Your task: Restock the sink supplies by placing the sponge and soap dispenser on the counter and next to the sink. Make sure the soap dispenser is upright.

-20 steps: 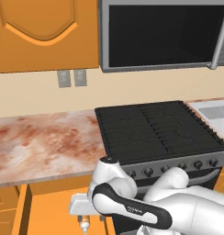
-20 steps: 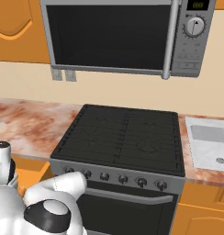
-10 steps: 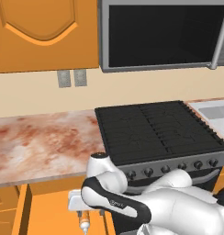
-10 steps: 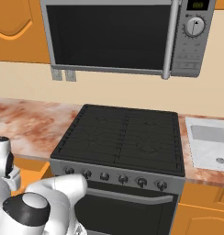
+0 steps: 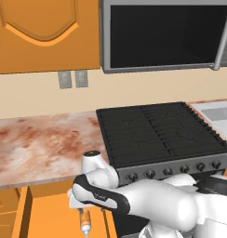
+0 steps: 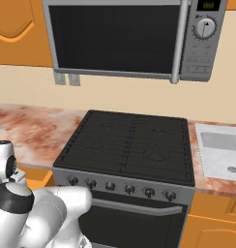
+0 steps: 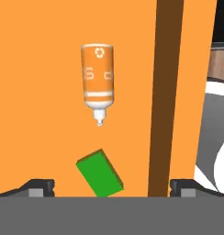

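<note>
While the arm reaches forward over the open drawer, nothing is picked up yet

Since a second ago the hand (image 7: 112,188) has moved a little forward, fingers spread wide and empty; the sponge (image 7: 99,173) lies at its 12 o'clock, the soap dispenser (image 7: 98,78) on its side beyond, pump pointing back at the hand, both on the drawer floor (image 7: 40,114); the sink (image 6: 221,150) waits far off at 3 o'clock past the stovetop (image 6: 132,145), so both transfers remain
</note>
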### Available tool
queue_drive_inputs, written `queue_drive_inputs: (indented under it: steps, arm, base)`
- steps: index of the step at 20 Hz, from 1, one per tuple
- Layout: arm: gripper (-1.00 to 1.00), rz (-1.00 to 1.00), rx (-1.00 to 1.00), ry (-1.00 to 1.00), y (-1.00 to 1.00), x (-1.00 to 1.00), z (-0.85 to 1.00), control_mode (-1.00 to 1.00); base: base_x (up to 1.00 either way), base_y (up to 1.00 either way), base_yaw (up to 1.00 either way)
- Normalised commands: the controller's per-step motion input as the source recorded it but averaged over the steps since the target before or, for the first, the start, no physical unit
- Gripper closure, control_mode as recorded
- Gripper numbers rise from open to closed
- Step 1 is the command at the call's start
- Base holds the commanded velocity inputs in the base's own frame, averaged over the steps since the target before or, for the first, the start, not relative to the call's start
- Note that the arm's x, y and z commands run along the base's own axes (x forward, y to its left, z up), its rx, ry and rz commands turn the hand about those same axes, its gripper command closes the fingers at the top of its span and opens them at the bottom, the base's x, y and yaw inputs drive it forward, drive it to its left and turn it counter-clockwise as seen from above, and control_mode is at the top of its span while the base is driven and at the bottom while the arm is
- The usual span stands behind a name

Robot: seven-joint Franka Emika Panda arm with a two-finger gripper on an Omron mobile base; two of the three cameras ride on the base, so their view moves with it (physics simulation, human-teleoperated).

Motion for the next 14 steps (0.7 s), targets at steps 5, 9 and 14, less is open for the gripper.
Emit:
queue_drive_inputs:
  steps: [5, 9, 14]
  arm:
    - [-1.00, 0.00, -0.08, 0.00, 0.00, 0.21, -0.28, -1.00]
    - [-1.00, 0.00, -0.10, 0.00, 0.00, 0.11, -0.30, -1.00]
    - [-1.00, 0.00, -0.12, -0.02, 0.00, 0.01, -0.28, -1.00]
  base:
    - [0.00, 0.00, 0.00]
    - [0.00, 0.00, 0.00]
    - [0.00, 0.00, 0.00]
